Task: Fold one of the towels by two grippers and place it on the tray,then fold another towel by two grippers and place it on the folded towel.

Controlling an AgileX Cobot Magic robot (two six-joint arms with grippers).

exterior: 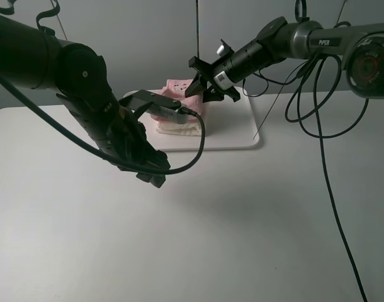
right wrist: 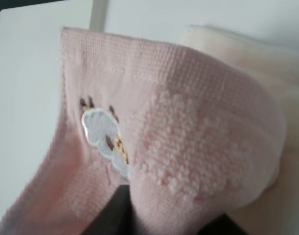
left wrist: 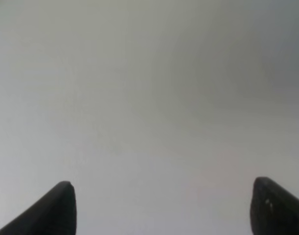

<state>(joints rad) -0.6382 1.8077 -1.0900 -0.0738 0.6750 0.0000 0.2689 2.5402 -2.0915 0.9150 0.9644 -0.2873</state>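
Note:
The white tray (exterior: 237, 131) lies at the back middle of the table. On it the folded cream towel (exterior: 179, 128) carries the pink towel (exterior: 177, 84). My right gripper (exterior: 202, 93) points down at the pink towel's right edge. Up close, the pink towel (right wrist: 188, 122) with its cartoon motif (right wrist: 103, 137) bulges over the two dark fingers (right wrist: 117, 213), which stand apart and open around its fold; the cream towel (right wrist: 237, 49) shows behind. My left gripper (exterior: 153, 176) hovers low over the bare table in front of the tray, its jaws wide open and empty (left wrist: 161, 205).
The bulky left arm (exterior: 85, 94) and its cable loop (exterior: 198, 141) cover the tray's left front corner. Black cables (exterior: 318, 119) hang from the right arm over the table's right side. The white table (exterior: 211, 233) stretches toward the front.

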